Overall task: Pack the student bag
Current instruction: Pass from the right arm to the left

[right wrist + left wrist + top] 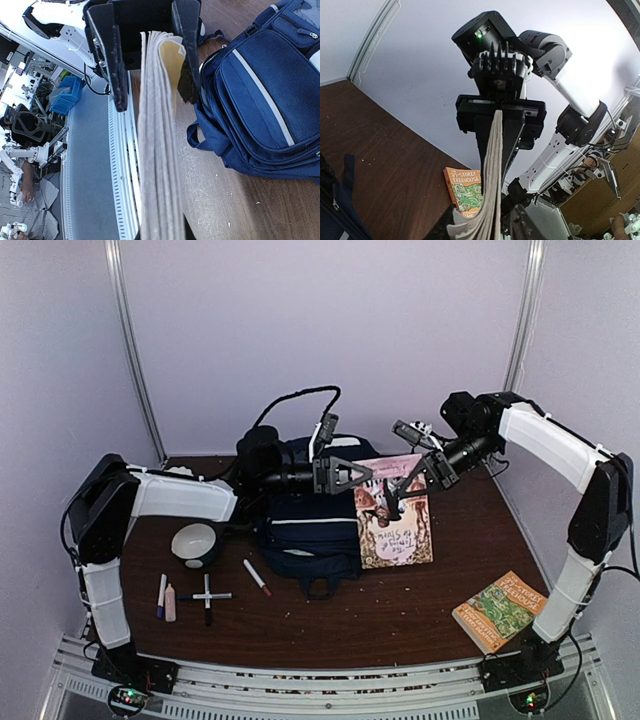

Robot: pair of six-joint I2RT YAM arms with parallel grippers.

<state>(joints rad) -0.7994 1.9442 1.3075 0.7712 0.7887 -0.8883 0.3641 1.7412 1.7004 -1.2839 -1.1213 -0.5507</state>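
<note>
While I'm holding the book (392, 512) clamped in the right gripper (147, 50), the left gripper (345, 476) still closing around it, the bag (305, 525) is lying just left.

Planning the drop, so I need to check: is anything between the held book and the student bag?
Nothing visible. The book hangs in the right gripper just right of the student bag, with only bare table between. Whether the bag's top is unzipped cannot be told.

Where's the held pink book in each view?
Top external: pink book, centre-right, held upright beside the backpack.
Left wrist: edge-on pages, bottom centre.
Right wrist: edge-on pages, centre.
Shared landmark: the backpack, in all three views.
</note>
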